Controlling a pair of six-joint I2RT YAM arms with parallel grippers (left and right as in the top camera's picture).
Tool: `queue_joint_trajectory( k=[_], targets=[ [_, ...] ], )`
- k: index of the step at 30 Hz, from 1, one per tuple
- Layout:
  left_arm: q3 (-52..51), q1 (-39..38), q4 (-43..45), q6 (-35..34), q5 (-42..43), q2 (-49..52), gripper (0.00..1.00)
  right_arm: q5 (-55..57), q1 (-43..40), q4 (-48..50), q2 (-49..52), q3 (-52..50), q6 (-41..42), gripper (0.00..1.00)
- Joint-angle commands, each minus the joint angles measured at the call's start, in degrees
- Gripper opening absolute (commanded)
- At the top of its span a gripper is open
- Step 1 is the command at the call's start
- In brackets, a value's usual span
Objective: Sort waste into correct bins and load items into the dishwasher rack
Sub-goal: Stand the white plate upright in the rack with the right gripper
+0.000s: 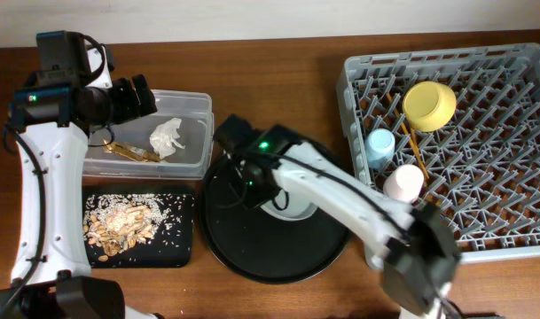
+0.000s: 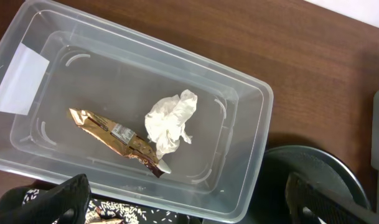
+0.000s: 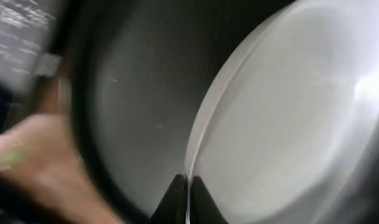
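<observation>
**Plate rim gripped**

The dishwasher rack (image 1: 491, 159) at 3 o'clock holds yellow bowl (image 1: 429, 105), light-blue cup (image 1: 380, 143), pinkish-white cup (image 1: 403, 182) and chopsticks (image 1: 412, 142). At 6 o'clock above the round tray (image 1: 252, 246) hangs the plate (image 3: 289, 124), its rim pinched by the closed right end effector (image 3: 188, 194). The clear tub (image 2: 251, 124) at 10 o'clock holds napkin (image 2: 170, 121) and wrapper (image 2: 114, 134) under the wide-open, empty left end effector (image 1: 142, 96). Food scraps (image 1: 119, 226) fill the black rectangular tray (image 1: 183, 241) at 8 o'clock.

Lg round blk tray (image 1: 252, 252) sits on brown wood table (image 1: 278, 62).
</observation>
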Motion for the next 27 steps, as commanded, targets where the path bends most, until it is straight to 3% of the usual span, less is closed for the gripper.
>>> queue_joint_trajectory(
  k=[1, 4, 7, 8, 11, 14, 19, 27],
  targets=[
    [0.1, 0.2, 0.0, -0.5, -0.2, -0.1, 0.99, -0.6, -4.3, -4.7, -13.6, 6.1, -5.0, 0.04],
    [0.1, 0.2, 0.0, -0.5, -0.2, -0.1, 0.99, -12.8, -16.2, -7.8, -24.7, 6.6, -14.1, 0.04],
    [0.1, 0.2, 0.0, -0.5, -0.2, -0.1, 0.99, -31.5, -40.6, -14.8, -31.7, 6.6, -27.7, 0.04],
    [0.1, 0.2, 0.0, -0.5, -0.2, -0.1, 0.99, -39.1, -49.9, -18.4, -31.6, 6.6, -34.3, 0.04],
    [0.1, 0.2, 0.0, -0.5, -0.2, -0.1, 0.99, -48.2, -63.8, -24.5, -27.8, 6.5, -44.2, 0.04],
    [0.1, 0.2, 0.0, -0.5, -0.2, -0.1, 0.99, -51.7, -70.4, -25.6, -21.5, 6.5, -49.5, 0.04],
    [0.1, 0.2, 0.0, -0.5, -0.2, -0.1, 0.99, -54.0, -71.8, -27.5, -8.3, 6.5, -58.6, 0.04],
    [0.1, 0.2, 0.0, -0.5, -0.2, -0.1, 0.99, -52.9, -76.8, -27.2, -0.3, 6.5, -62.2, 0.04]
  ],
)
